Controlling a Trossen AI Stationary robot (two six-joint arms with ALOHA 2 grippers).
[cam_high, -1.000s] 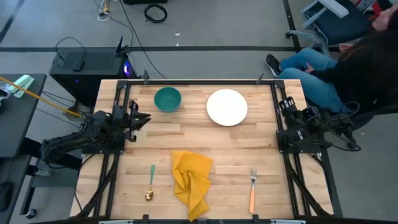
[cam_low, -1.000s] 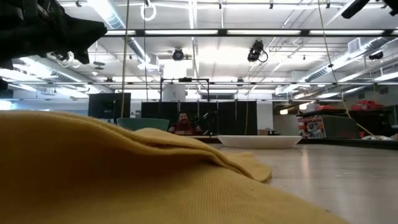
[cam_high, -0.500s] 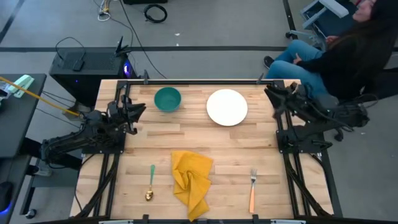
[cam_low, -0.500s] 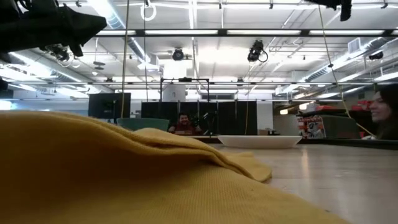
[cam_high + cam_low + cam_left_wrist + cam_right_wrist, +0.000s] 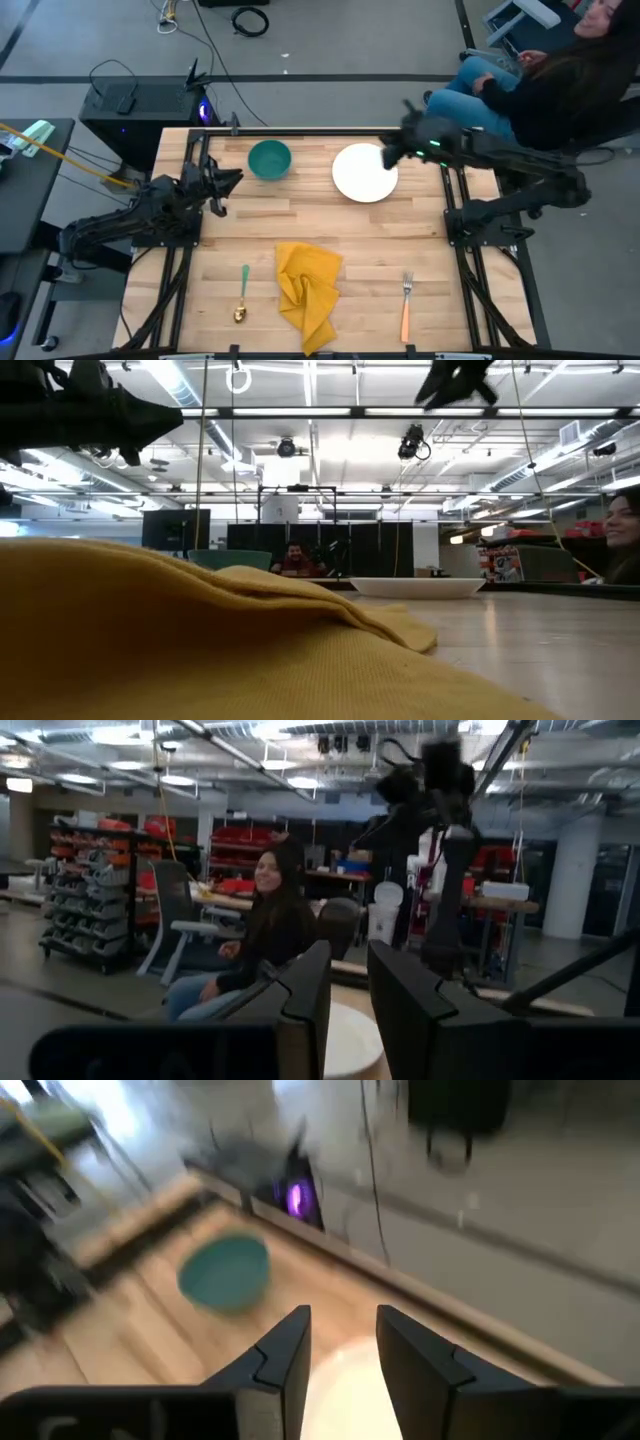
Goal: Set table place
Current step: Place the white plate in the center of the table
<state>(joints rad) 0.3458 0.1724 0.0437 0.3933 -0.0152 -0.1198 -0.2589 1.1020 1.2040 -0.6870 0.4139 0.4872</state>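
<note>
On the light-wood table (image 5: 250,230) a teal bowl (image 5: 269,159) and a white plate (image 5: 364,172) stand side by side near the far edge. A crumpled yellow napkin (image 5: 308,290) lies at the near middle. Left of it lies a green-handled spoon (image 5: 242,293), right of it an orange-handled fork (image 5: 406,305). My left gripper (image 5: 228,182) hovers left of the bowl, slightly open and empty. My right gripper (image 5: 392,152) is raised over the plate's far right rim, fingers (image 5: 290,1342) a little apart, nothing between them. The right wrist view shows the bowl (image 5: 224,1272) ahead.
A person (image 5: 545,85) sits just beyond the table's far right corner, close to my right arm. Black rails (image 5: 190,250) run along the left and right sides. A dark box (image 5: 130,110) stands on the floor beyond the far left corner.
My right arm has moved out from its folded place at the right rail and swung toward the far left, so its gripper now hangs high over the plate's far right rim. The objects on the table have stayed put.
</note>
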